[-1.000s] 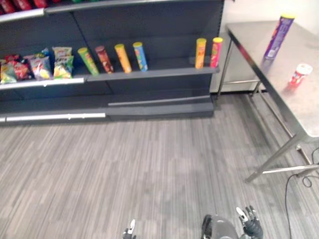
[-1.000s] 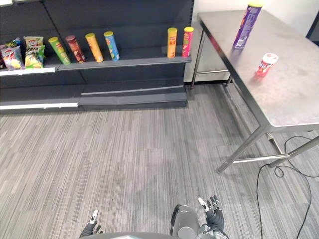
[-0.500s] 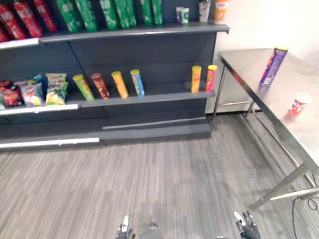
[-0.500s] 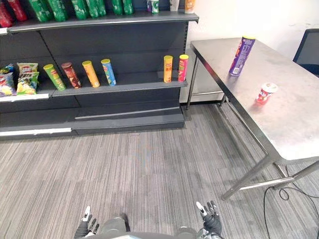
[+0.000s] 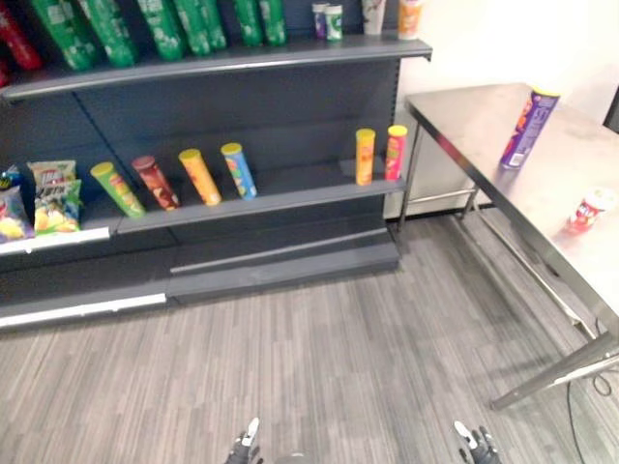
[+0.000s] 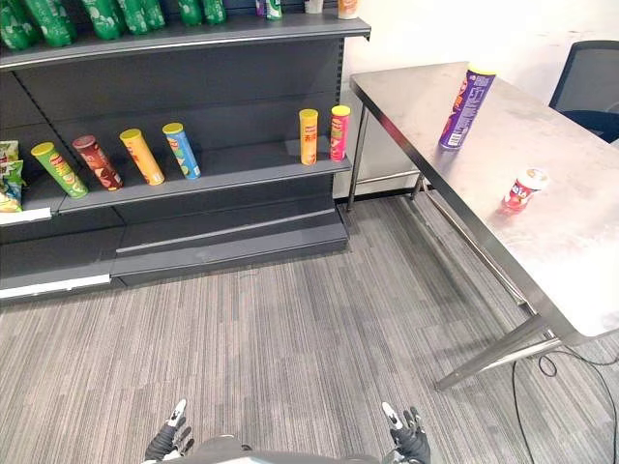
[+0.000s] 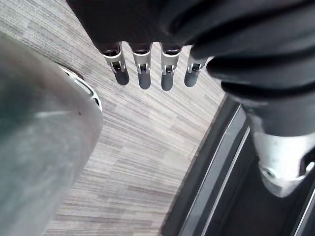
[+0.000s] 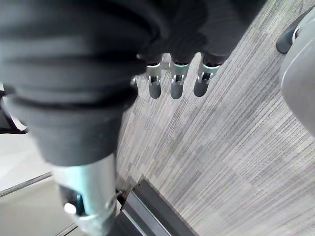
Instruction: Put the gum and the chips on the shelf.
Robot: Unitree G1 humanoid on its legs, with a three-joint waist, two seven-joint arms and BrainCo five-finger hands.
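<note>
Camera has tilted up: upper shelf (image 5: 222, 64) with green bottles (image 5: 164, 24) now in frame, less floor (image 5: 319, 358).

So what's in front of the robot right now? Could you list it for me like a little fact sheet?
Chips: tall purple can, upright at the far end of the steel table
Gum: small red-and-white tub, same table, nearer the robot
Shelf: dark unit left of the table, with coloured cans on its middle level
Left hand: low, open, empty
Right hand: low, open, empty
Progress: nothing picked up yet
</note>
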